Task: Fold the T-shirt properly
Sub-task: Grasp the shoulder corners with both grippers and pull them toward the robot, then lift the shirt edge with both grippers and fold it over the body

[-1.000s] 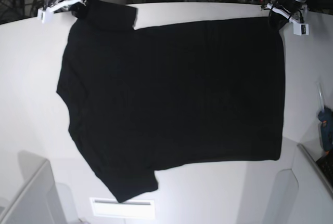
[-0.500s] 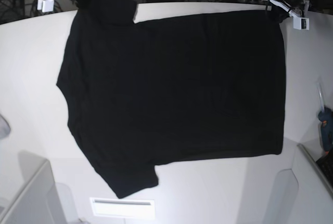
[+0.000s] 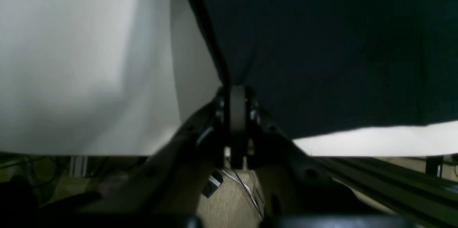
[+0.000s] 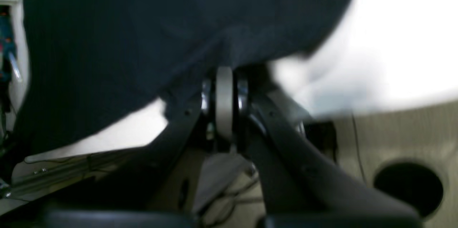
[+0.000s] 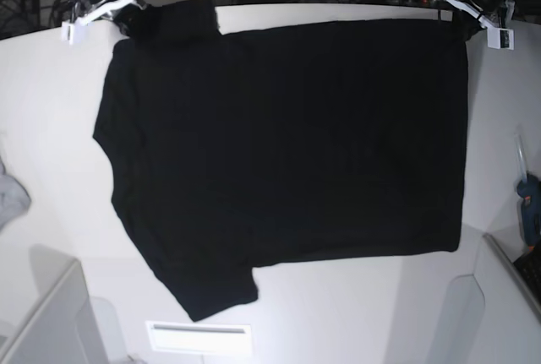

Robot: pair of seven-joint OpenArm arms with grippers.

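1. Nearest the base camera, the lower sleeve of the T-shirt points at the front edge of the table. A pale slot-like strip lies just beside that sleeve's tip, so there is little bare surface to spare on that side.
2. The T-shirt lies spread flat, plain black side up, over most of the table. The collar end is toward the base view's left and the hem toward its right. No print shows.
3. Bare white table runs wide on the left and narrower on the right, where a blue tool rests near the edge, well apart from the cloth.
4. At the far edge, the right gripper is pinched tight on the far shoulder, its fingers fully together with cloth between them, as the right wrist view shows, though blurred.
5. The left gripper is likewise clamped on the far hem corner; the left wrist view shows the hem's edge running straight into the closed fingers.
6. Holding both far corners likely keeps that long edge taut and straight, ready to be carried over the body for a lengthwise fold.
7. Both grips sit at the table's far rim, so free room for travel lies toward the camera, across the cloth.
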